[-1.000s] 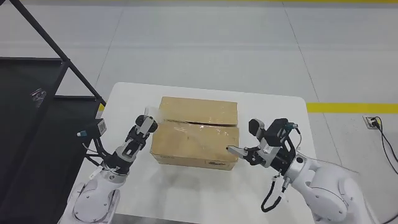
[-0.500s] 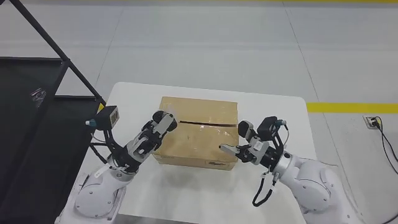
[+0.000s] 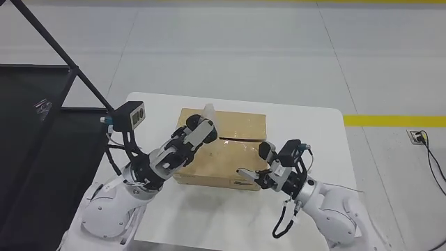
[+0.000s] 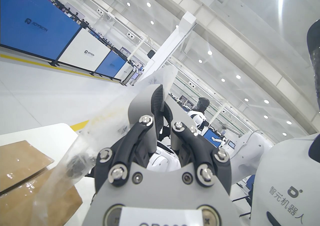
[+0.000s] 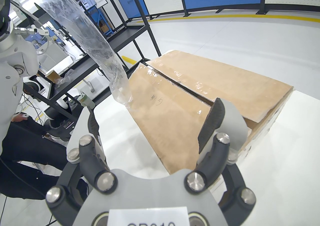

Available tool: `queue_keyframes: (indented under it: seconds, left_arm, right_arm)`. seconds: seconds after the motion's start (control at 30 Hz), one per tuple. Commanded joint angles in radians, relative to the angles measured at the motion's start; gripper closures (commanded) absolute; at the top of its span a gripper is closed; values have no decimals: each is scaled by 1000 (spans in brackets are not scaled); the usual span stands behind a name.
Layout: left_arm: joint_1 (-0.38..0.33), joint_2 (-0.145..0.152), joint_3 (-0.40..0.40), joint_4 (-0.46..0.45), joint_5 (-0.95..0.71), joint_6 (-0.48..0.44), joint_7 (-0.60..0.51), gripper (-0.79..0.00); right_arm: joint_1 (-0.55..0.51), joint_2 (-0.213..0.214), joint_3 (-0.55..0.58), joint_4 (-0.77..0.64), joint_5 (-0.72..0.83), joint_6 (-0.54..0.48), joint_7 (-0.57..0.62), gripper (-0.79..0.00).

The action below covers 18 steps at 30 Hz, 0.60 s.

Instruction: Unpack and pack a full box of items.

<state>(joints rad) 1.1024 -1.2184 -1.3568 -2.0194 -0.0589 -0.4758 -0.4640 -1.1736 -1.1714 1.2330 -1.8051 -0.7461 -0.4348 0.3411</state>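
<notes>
A brown cardboard box with its two top flaps down sits mid-table; it also shows in the right wrist view and the left wrist view. My left gripper is raised over the box's left part, shut on a strip of clear tape. The tape rises in a long band from near the box's left end. My right gripper is open at the box's front right corner, its fingers on either side of that corner.
The white table has bare room to the right of the box and in front of it. A black metal rack stands close to the table's left side. Yellow floor lines run behind and to the right.
My left gripper has risen and swung rightward over the box, pulling the tape strip up off the lid. My right gripper has moved left along the box's front edge.
</notes>
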Motion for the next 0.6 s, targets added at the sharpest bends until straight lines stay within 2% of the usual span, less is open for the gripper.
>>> queue_keyframes:
  seconds: [0.0, 0.13, 0.2, 0.37, 0.57]
  left_arm:
    - [-6, 0, 6, -6, -9, 0, -2, 0]
    - [-19, -2, 23, -7, -37, -7, -8, 0]
    - [-28, -2, 28, -2, -46, -8, -11, 0]
    - [-44, -4, 46, -3, -67, -14, -22, 0]
    - [-49, -4, 56, 2, -65, -9, -28, 0]
  right_arm:
    - [0, 0, 0, -1, 0, 0, 1, -785]
    - [-4, -3, -12, 11, 30, 11, -7, -785]
    - [9, -10, -31, 40, 102, 3, -33, -785]
    - [93, -23, -69, 191, 292, -107, -22, -785]
    - [110, -23, -69, 211, 285, -103, 0, -785]
